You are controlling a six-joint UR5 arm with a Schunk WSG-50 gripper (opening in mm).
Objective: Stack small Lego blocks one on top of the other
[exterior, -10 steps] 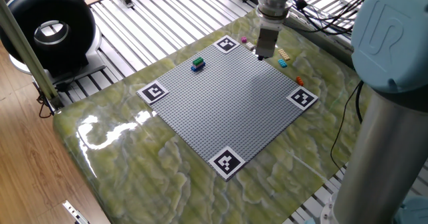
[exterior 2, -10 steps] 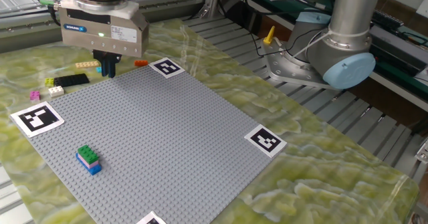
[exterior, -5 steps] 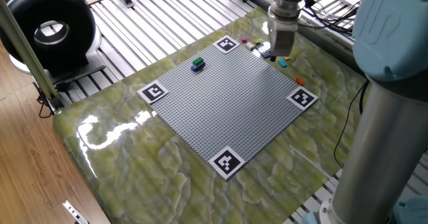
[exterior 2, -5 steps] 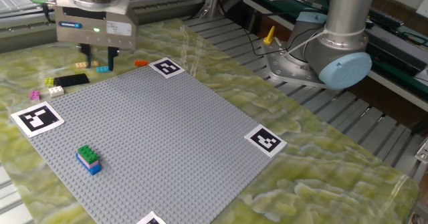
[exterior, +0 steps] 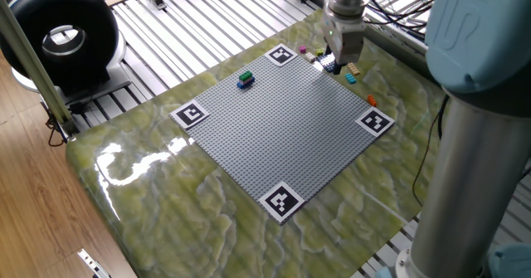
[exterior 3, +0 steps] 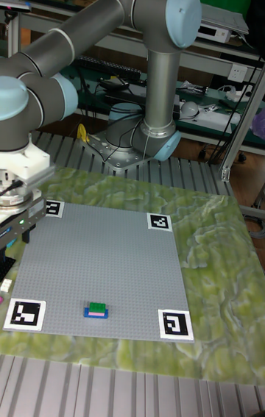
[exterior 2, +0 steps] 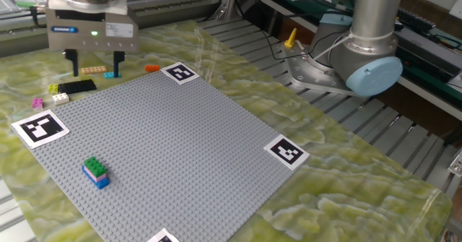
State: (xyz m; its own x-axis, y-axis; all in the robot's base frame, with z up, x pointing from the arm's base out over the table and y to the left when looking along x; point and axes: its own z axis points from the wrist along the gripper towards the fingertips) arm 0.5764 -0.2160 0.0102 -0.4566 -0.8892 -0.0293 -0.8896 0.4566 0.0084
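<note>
Gripper (exterior 2: pixel 94 63) has shifted a little and turned since a moment ago, fingers spread, holding nothing, hovering above loose small Lego blocks (exterior 2: pixel 71 87). Green-on-blue stack (exterior 2: pixel 95 171) sits well apart.

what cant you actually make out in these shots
- Loose bricks in one fixed view: partly hidden behind the gripper, too small to count.
- Stack on the baseplate: green over blue with a pink layer in the other fixed view; stud alignment too small to judge.
- Tall fixed view: gripper blurred and cut by the left edge, most loose bricks out of frame.
</note>
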